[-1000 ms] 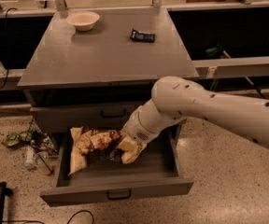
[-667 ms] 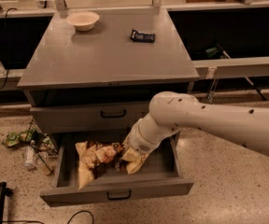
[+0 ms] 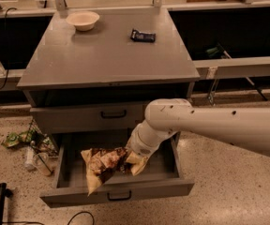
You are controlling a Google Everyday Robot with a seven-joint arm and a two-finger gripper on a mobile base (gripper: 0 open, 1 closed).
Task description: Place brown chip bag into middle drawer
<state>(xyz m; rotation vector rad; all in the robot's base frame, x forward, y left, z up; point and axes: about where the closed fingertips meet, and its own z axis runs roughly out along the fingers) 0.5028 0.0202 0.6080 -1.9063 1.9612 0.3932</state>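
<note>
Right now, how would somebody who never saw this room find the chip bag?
Find the grey cabinet in the middle, then its pulled-out drawer at the bottom. Over it hangs the brown chip bag, with the pincer of the white arm at one end. It is big, crinkly and tan-brown, unlike the small black bar and pale bowl on top.

chip bag (image 3: 106,163) forward over drawer (image 3: 146,189), held by gripper (image 3: 134,154)

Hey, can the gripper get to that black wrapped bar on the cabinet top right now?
Probably, but not directly: the gripper is low over the open bottom drawer, holding the brown chip bag. Nothing covers the black wrapped bar.
</note>
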